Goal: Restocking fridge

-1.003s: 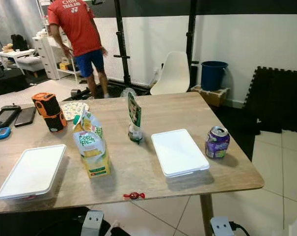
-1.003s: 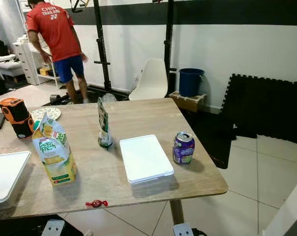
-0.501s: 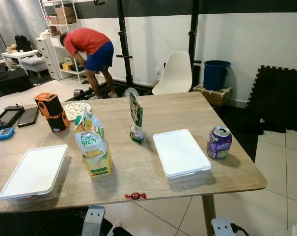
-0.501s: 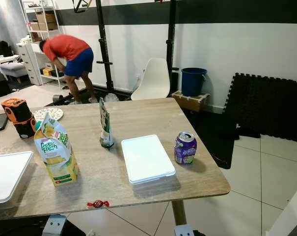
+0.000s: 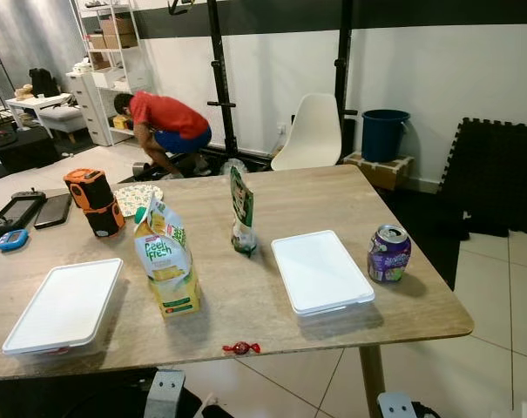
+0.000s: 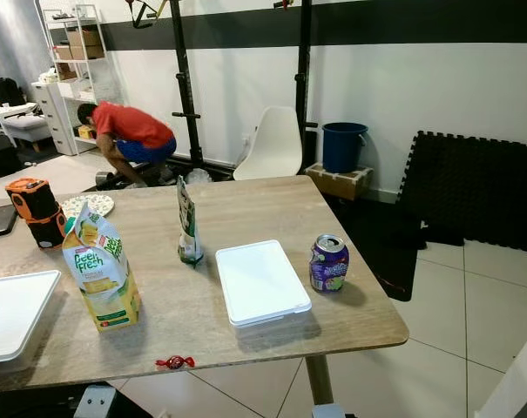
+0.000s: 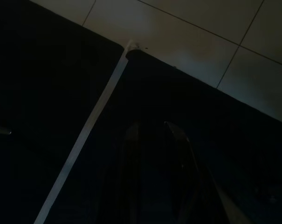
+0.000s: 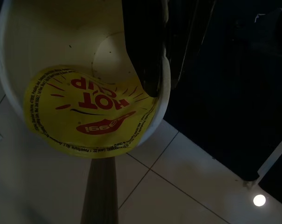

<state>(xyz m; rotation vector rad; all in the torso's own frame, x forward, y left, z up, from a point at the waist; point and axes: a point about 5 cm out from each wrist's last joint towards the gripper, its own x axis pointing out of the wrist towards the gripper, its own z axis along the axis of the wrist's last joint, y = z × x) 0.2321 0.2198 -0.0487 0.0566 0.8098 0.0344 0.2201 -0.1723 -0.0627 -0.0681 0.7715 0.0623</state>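
Wood-grain table (image 5: 246, 305) carries the stock waiting for the fridge. Taking its middle as the clock's hub, a juice carton (image 5: 165, 261) stands upright at about 8 o'clock, a slim green pouch (image 5: 239, 209) at 12, a lidded white box (image 5: 320, 270) at 3, and a purple can (image 5: 386, 252) further out at 3, near the table's right edge. A 2nd white box (image 5: 63, 305) lies at 9, an orange-black gadget (image 5: 93, 198) at 10, and a red-wrapped sweet (image 5: 240, 348) at 6, close to the front edge. A person (image 5: 167, 126) crouches on the floor well beyond the table, at 11.

Both arms hang low. The right gripper (image 8: 154, 56) is clamped on the rim of a cream noodle cup (image 8: 80, 84), one finger (image 8: 143, 51) inside it, its yellow "HOT" lid peeled back and drooping. The left gripper (image 7: 154, 177) hangs over dark matting and pale tile, its 2 fingers a narrow gap apart and holding nothing.

My worries: the cup is pinched by a thin rim only, so a jolt while walking could crush the wall or let it slip. With that hand occupied, any pick falls to the left one. The tall carton and pouch look easy to topple with a sideways nudge, and the can sits close enough to the edge to be knocked off. The person could also step into the path.
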